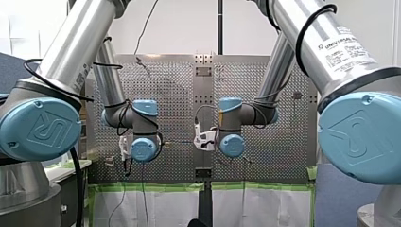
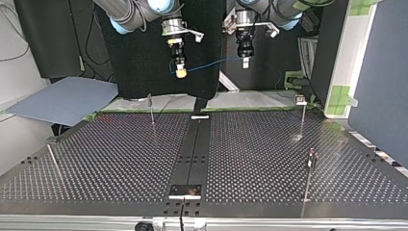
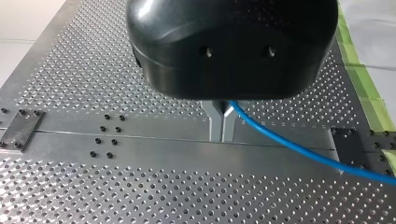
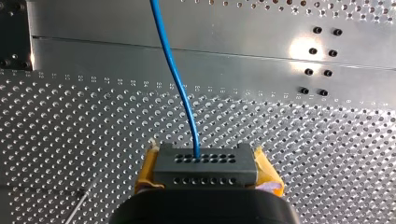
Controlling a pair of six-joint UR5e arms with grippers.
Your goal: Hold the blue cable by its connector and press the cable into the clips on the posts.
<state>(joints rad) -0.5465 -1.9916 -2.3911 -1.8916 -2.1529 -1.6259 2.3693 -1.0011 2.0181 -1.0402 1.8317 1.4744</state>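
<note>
My right claw (image 4: 206, 173) pinches the grey connector (image 4: 205, 161) between its yellow pads (image 4: 147, 171), and the blue cable (image 4: 175, 79) runs out of the connector's face ahead of it. My left claw (image 3: 222, 126) has its metal fingers (image 3: 215, 123) pressed together and seems to nip the cable where it comes out beside them, though the black housing hides the contact. In the top view the cable hangs between the two claws, well above the perforated bench (image 2: 120, 159) and apart from the thin posts (image 2: 152, 109) standing on it.
</note>
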